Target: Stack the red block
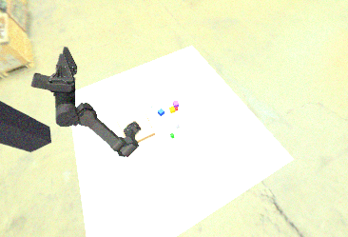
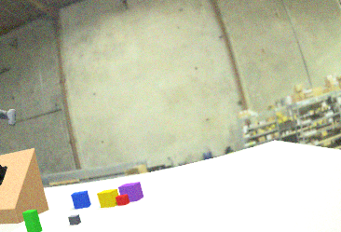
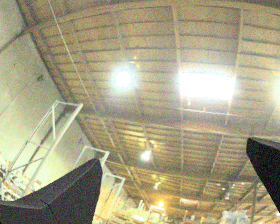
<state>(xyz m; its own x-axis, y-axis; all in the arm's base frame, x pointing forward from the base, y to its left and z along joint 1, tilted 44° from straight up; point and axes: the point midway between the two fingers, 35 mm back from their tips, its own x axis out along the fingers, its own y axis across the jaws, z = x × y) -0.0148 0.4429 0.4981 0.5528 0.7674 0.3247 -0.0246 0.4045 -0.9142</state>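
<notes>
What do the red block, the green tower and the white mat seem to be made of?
Red block: looks like matte plastic or painted wood; flat even colour, no grain, no glare. Green tower: a similar matte, solid-looking piece, uniformly coloured with soft shading. White mat: a thin, smooth, non-glossy sheet, perhaps paper or vinyl; no texture shows. The look leaves the exact material open.
</notes>
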